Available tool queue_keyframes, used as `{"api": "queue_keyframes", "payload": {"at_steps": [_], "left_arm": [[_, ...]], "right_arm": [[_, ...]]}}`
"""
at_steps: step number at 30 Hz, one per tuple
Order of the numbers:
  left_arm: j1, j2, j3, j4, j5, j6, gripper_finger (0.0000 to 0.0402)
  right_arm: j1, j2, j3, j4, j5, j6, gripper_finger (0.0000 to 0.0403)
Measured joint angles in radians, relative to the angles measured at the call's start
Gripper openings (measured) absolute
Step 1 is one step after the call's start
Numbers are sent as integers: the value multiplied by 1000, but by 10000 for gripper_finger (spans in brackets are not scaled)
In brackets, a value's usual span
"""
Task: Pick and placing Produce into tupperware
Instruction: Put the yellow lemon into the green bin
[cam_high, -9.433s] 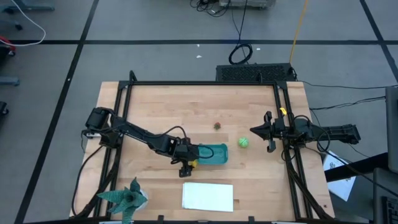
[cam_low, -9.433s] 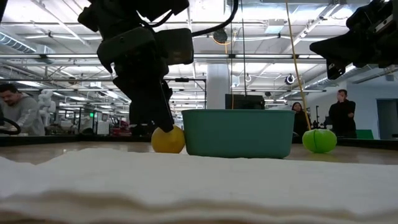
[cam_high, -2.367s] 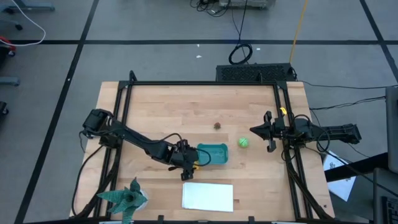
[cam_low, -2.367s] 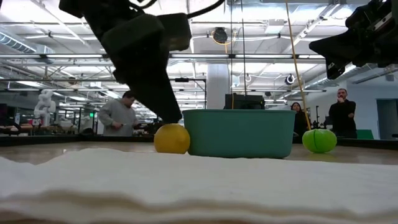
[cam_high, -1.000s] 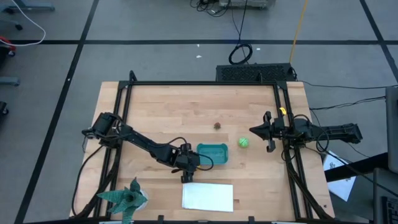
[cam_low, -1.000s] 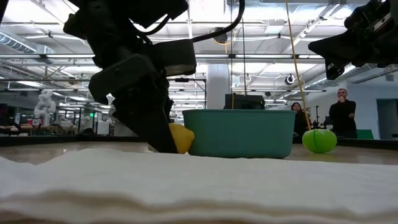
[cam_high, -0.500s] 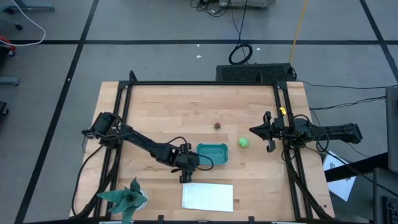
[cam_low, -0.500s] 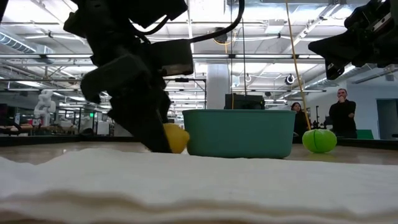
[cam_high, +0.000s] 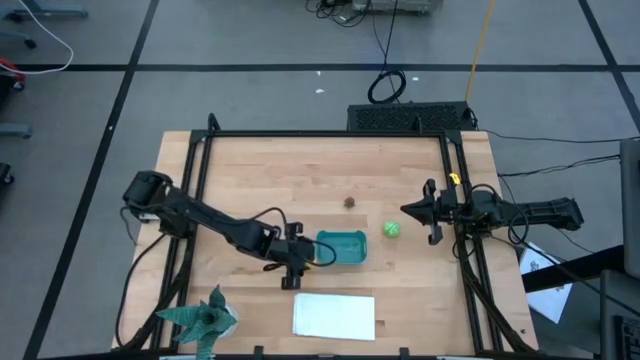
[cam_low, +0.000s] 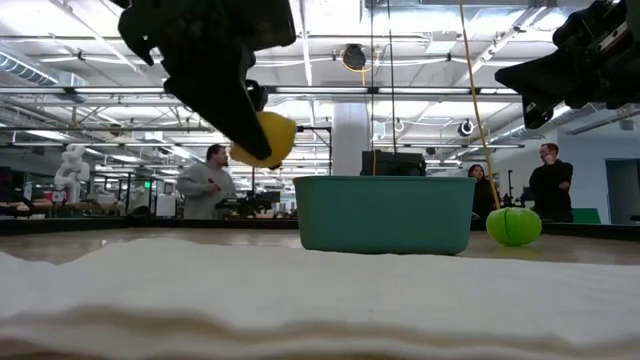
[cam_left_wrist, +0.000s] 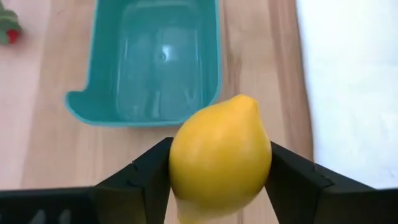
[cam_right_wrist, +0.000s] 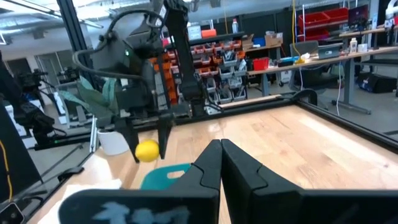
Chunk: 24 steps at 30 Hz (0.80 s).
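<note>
The left pincer (cam_left_wrist: 219, 186) grips the yellow lemon (cam_left_wrist: 220, 155) aloft beside the teal tub (cam_left_wrist: 152, 62); the right pincer (cam_right_wrist: 221, 163) waits shut, apart.

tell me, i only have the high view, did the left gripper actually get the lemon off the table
Observer: Yes. In the low view the left gripper holds the yellow lemon in the air, above the rim of the teal tub.
Operator: is anything in the tub yet
Observer: No. The left wrist view looks into the tub and its floor is bare.
Operator: grip look centred
Observer: The wrist view shows a dark finger pressed against each side of the lemon, which fills the gap between them.
</note>
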Motion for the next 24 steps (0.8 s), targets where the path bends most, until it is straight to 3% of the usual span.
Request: {"api": "queue_keyframes", "payload": {"at_steps": [6, 14, 24], "left_arm": [[23, -71, 0, -61, -1, 23, 197], [61, -150, 0, -91, -7, 85, 216], [101, -273, 0, -119, -8, 147, 202]], "right_arm": [[0, 1, 0, 3, 0, 0, 0], [0, 2, 0, 5, 0, 0, 0], [0, 3, 0, 5, 0, 0, 0]]}}
